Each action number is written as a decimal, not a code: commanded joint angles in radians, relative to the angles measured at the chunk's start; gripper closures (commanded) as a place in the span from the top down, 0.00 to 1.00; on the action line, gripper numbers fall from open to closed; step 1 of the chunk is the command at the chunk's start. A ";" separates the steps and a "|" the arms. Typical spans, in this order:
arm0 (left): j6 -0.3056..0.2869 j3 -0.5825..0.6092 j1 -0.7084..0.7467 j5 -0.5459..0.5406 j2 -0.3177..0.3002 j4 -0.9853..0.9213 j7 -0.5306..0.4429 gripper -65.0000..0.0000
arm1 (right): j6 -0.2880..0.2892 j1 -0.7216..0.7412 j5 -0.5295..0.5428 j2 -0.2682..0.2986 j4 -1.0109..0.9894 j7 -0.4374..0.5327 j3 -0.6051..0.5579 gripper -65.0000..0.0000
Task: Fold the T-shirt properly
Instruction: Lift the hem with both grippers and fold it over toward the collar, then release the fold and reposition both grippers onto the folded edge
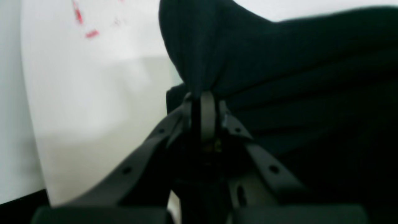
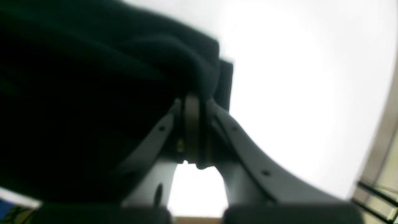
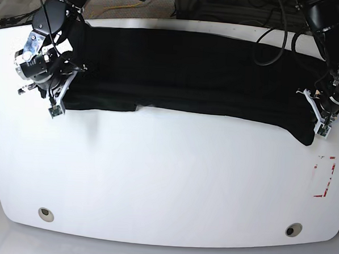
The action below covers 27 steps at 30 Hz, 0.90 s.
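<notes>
Black fabric fills most of both wrist views, so I start there. Through the left wrist camera I see my left gripper point(image 1: 202, 102) with its jaws pressed together on a pinched fold of the T-shirt point(image 1: 279, 77), the cloth rising in a bunched peak right above the fingertips. Through the right wrist camera my right gripper point(image 2: 192, 104) is likewise clamped on a gathered edge of the same shirt point(image 2: 108, 77), with the cloth draping away to one side.

From the base view, the near half of the white table point(image 3: 166, 184) lies bare apart from two small round fittings, one point(image 3: 46, 214) by the near-left corner and one point(image 3: 292, 229) by the near-right corner, and red tape marks point(image 3: 324, 178) close to the right edge. Farther back, the T-shirt point(image 3: 189, 71) stretches as a long dark band across the far half of the table, almost from the left edge to the right edge. My right gripper point(image 3: 57, 101) pinches its end near the left edge, and my left gripper point(image 3: 322, 123) pinches its end near the right edge. Beyond the far edge I see cables point(image 3: 271, 24).
</notes>
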 commanded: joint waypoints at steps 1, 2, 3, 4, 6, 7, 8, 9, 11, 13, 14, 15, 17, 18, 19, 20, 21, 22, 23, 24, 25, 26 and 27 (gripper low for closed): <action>0.021 -0.009 0.049 0.018 -0.040 0.063 -0.004 0.00 | -0.001 -0.045 0.040 0.023 0.016 -0.006 0.018 0.00; 0.021 -0.009 0.068 0.018 -0.048 0.073 -0.004 0.00 | -0.001 -0.062 0.057 0.024 0.013 -0.006 0.018 0.00; 0.021 -0.009 0.084 0.019 -0.048 0.076 -0.004 0.01 | -0.001 -0.079 0.069 0.024 0.011 -0.006 0.018 0.00; 0.021 -0.007 0.097 0.019 -0.051 0.077 -0.004 0.01 | -0.001 -0.090 0.078 0.024 0.011 -0.006 0.015 0.00; 0.021 -0.007 0.124 0.019 -0.051 0.077 0.017 0.01 | -0.001 -0.119 0.086 0.023 0.002 -0.006 0.012 0.00; 0.021 -0.004 0.135 0.019 -0.051 0.077 0.040 0.01 | -0.001 -0.126 0.088 0.021 -0.010 -0.006 0.010 0.00; 0.021 -0.001 0.144 0.019 -0.054 0.080 0.065 0.01 | -0.001 -0.131 0.088 0.016 -0.027 -0.006 0.010 0.00; 0.021 -0.001 0.149 0.019 -0.059 0.080 0.083 0.01 | -0.001 -0.136 0.086 0.010 -0.042 -0.003 0.010 0.00; 0.021 -0.001 0.155 0.019 -0.080 0.071 0.106 0.09 | -0.001 -0.137 0.078 0.007 -0.073 -0.001 0.016 0.07; 0.021 0.016 0.163 0.019 -0.088 0.042 0.108 0.28 | -0.001 -0.139 0.078 0.010 -0.101 -0.001 0.019 0.24; 0.021 0.022 0.163 0.019 -0.089 0.034 0.108 0.37 | -0.001 -0.140 0.078 0.010 -0.105 -0.001 0.022 0.32; 0.021 0.028 0.170 0.019 -0.095 0.030 0.109 0.49 | -0.001 -0.140 0.084 0.010 -0.102 -0.001 0.039 0.42; 0.021 0.039 0.193 0.018 -0.105 0.036 0.109 0.63 | -0.001 -0.153 0.088 0.010 -0.081 -0.003 0.084 0.57; 0.021 0.046 0.204 0.016 -0.106 0.046 0.109 0.65 | -0.001 -0.156 0.088 0.010 -0.058 -0.004 0.101 0.63; 0.021 0.048 0.210 0.016 -0.108 0.063 0.109 0.64 | -0.001 -0.160 0.089 0.009 -0.038 -0.004 0.111 0.67; 0.021 0.045 0.213 0.015 -0.108 0.094 0.109 0.63 | -0.001 -0.163 0.103 0.009 -0.007 -0.006 0.122 0.71; 0.021 0.031 0.213 0.007 -0.106 0.131 0.111 0.62 | -0.001 -0.168 0.130 0.009 0.011 -0.006 0.131 0.71; 0.021 0.011 0.213 -0.010 -0.103 0.161 0.114 0.62 | -0.001 -0.169 0.166 0.009 0.020 -0.006 0.150 0.71; 0.021 -0.009 0.215 -0.037 -0.102 0.201 0.134 0.62 | -0.001 -0.169 0.219 0.010 0.020 -0.006 0.174 0.71; 0.021 -0.021 0.215 -0.063 -0.102 0.227 0.154 0.62 | -0.001 -0.169 0.258 0.010 0.019 -0.006 0.191 0.71; 0.021 -0.035 0.215 -0.108 -0.102 0.260 0.197 0.62 | -0.001 -0.169 0.312 0.012 0.017 -0.006 0.207 0.71; 0.021 -0.043 0.215 -0.157 -0.105 0.280 0.238 0.61 | -0.001 -0.166 0.356 0.012 0.017 -0.006 0.214 0.71; 0.021 -0.049 0.212 -0.220 -0.108 0.300 0.281 0.61 | -0.001 -0.160 0.408 0.012 0.017 -0.006 0.214 0.71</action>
